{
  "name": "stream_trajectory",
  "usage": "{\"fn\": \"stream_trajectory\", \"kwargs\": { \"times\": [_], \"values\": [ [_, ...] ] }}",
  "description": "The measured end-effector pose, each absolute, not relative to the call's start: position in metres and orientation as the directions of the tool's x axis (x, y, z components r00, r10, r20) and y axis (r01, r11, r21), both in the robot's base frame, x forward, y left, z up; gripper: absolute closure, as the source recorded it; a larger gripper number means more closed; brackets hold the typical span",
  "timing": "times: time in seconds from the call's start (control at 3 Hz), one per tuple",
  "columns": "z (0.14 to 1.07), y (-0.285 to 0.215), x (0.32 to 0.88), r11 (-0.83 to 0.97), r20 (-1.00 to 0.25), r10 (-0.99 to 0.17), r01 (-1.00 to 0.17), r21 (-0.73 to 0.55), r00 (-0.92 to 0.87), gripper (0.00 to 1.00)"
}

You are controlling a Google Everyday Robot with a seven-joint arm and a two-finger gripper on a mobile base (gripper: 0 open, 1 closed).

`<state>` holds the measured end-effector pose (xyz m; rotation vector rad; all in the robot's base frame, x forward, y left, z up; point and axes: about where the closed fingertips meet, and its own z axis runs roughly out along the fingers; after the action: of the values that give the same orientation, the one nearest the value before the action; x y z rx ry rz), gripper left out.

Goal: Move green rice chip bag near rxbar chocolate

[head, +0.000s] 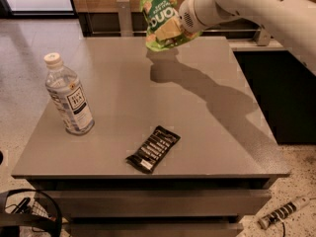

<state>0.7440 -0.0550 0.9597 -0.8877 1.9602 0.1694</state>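
The green rice chip bag [160,16] hangs in the air above the far edge of the grey table [207,117], clear of the surface, its shadow below it. My gripper [178,31] is shut on the bag's right lower side, at the end of the white arm coming in from the upper right. The rxbar chocolate [153,148], a flat black wrapper with white text, lies near the table's front edge, well in front of the bag.
A clear water bottle [68,96] with a white cap stands upright at the table's left side. A dark counter and rail run behind the table. A wire basket [29,216] sits on the floor at the lower left.
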Motion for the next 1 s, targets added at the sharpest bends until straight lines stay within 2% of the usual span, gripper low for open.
{"fn": "stream_trajectory", "kwargs": {
  "times": [0.33,1.0],
  "values": [
    [1.003,-0.071,0.725,0.749,-0.814,-0.521,-0.596,-0.291,-0.257,1.0],
    [1.036,-0.122,0.689,0.816,-0.829,-0.482,-0.49,-0.307,-0.283,1.0]
  ]
}}
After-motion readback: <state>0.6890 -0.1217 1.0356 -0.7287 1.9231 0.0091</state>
